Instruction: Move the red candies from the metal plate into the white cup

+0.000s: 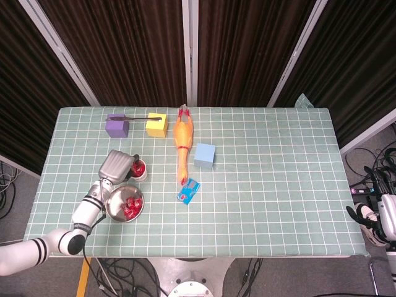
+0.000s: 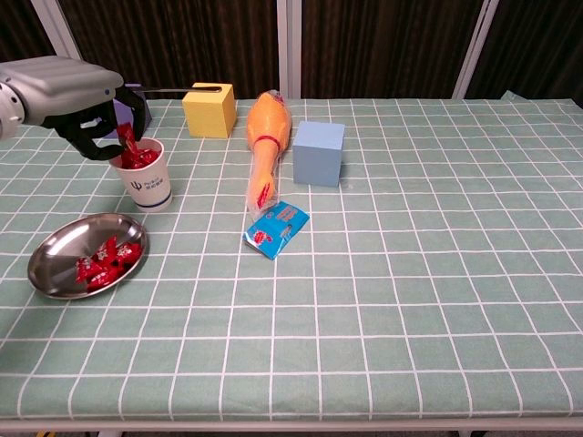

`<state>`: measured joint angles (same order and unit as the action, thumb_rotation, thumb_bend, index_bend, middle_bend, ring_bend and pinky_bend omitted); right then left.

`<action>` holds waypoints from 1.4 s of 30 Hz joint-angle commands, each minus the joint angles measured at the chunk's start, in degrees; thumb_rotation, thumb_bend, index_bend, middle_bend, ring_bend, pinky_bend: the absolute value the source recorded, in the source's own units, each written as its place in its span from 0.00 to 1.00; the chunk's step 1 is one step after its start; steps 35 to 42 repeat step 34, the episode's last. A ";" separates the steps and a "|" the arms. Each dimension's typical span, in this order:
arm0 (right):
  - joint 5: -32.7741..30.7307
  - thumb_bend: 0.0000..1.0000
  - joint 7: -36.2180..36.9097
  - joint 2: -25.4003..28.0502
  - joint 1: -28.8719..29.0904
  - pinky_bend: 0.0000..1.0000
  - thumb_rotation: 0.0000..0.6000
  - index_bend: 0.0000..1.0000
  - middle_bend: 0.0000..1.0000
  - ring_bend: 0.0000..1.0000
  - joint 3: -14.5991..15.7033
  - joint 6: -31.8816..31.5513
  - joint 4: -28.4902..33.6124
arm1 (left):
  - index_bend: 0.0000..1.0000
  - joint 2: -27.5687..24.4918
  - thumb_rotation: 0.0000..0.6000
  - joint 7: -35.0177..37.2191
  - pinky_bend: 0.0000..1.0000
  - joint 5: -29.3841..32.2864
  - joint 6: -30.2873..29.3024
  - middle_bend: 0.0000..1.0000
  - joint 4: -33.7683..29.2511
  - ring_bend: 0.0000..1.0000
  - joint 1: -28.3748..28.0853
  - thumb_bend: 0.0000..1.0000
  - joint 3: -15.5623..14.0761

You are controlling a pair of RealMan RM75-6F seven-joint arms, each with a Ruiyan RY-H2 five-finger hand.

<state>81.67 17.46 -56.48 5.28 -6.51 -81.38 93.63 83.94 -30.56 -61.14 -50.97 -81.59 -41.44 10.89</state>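
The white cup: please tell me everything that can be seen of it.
The white cup is a small paper-like cup with a dark blue logo on its side. It stands upright on the checked tablecloth, just behind the metal plate and apart from it. Several red candies already lie inside. The left hand hovers at its rim, pinching one more red candy over the opening.

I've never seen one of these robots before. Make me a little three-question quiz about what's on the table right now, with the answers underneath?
1. True or false: the white cup already has red candies in it.
2. What does the left hand pinch in its fingers above the cup?
A. a red candy
B. the blue packet
C. the yellow block
3. Fill in: the remaining candies lie on the metal ____.

Key
1. True
2. A, a red candy
3. plate
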 commanded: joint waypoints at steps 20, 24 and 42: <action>0.37 0.15 0.56 -0.34 0.09 0.30 1.00 0.01 0.10 0.00 -0.27 -0.48 -1.20 | 0.28 -11.25 1.00 18.33 0.67 -10.45 -27.53 0.51 -7.42 0.48 18.44 0.33 -5.03; 0.82 0.15 0.87 -1.23 0.47 0.19 1.00 0.01 0.08 0.00 -0.02 0.09 -2.38 | 0.28 -10.59 1.00 22.16 0.39 -12.84 -33.53 0.36 -4.16 0.29 23.54 0.29 -6.92; 3.19 0.16 -0.24 -3.78 -0.47 0.14 1.00 0.01 0.06 0.00 0.97 -2.70 -3.68 | 0.28 -13.09 1.00 20.24 0.34 -14.92 -40.11 0.34 -6.43 0.27 32.12 0.28 -10.98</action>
